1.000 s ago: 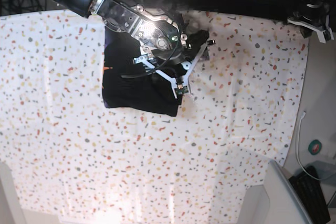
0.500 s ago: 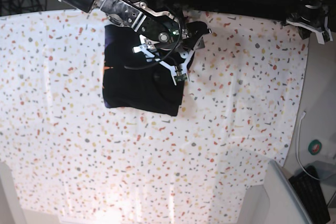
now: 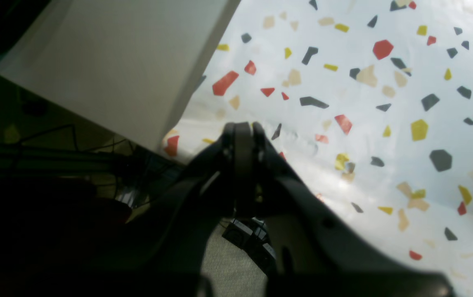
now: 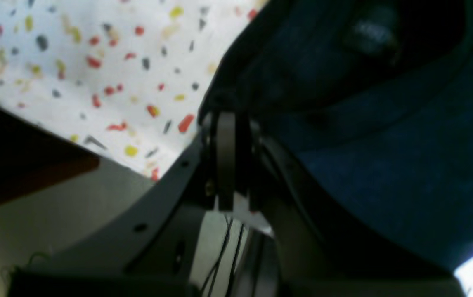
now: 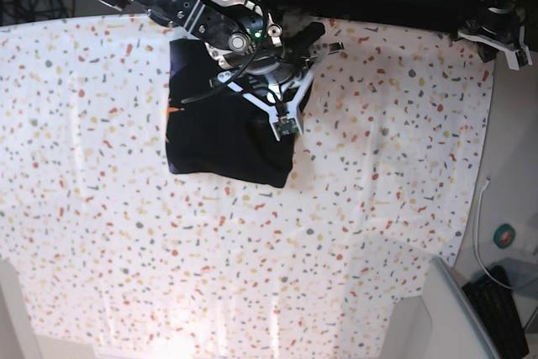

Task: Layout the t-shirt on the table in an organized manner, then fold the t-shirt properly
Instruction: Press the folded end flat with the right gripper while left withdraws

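Note:
The black t-shirt (image 5: 214, 136) lies folded into a compact rectangle on the far left-centre of the speckled table (image 5: 353, 233). My right gripper (image 5: 284, 128) reaches down from the top left to the shirt's right edge. In the right wrist view its fingers (image 4: 225, 136) are pressed together, and the tip of the right gripper (image 4: 230, 117) meets the hem of the dark t-shirt (image 4: 385, 156). My left gripper (image 5: 509, 44) rests at the table's far right corner. Seen from the left wrist, the left gripper (image 3: 242, 130) is shut on nothing above the table (image 3: 385, 103).
A black keyboard (image 5: 502, 310), a white cable (image 5: 479, 233) and a small teal disc (image 5: 504, 235) lie off the table's right edge. A pale flat panel (image 3: 108, 62) stands beside the left gripper. Dark frames and cables run along the far edge.
My right gripper's fingers were spread wide over the shirt's right side and have come together at its edge. The right arm has shifted slightly towards the far side. The left arm is unmoved.

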You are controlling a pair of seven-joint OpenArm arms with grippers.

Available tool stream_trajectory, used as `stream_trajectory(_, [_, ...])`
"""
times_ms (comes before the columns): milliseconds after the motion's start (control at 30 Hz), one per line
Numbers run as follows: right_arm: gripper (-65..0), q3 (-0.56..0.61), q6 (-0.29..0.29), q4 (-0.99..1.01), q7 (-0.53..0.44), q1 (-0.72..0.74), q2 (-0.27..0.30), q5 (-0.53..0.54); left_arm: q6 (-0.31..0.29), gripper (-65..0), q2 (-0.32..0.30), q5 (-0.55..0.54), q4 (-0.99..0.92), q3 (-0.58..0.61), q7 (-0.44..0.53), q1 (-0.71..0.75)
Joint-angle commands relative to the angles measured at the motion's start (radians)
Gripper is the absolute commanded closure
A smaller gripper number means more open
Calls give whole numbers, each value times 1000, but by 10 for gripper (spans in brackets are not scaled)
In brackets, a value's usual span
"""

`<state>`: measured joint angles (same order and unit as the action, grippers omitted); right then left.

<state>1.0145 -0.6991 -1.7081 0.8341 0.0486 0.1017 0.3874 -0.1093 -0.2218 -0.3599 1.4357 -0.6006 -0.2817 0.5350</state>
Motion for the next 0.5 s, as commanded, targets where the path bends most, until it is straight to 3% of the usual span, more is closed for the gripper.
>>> stream_trajectory(0, [0,2,1,-33,-11,-2,-4,-3,1,0,-15,-4,14,-6,19,-8])
stream_trajectory(133, [0,13,89,-53,21,-33,-4,-8,1,0,-11,2,14,-6,17,-22])
stream_trajectory(467, [0,11,91,-8,18,-33,-15,-8,1,0,-11,-1,14,-6,17,-23])
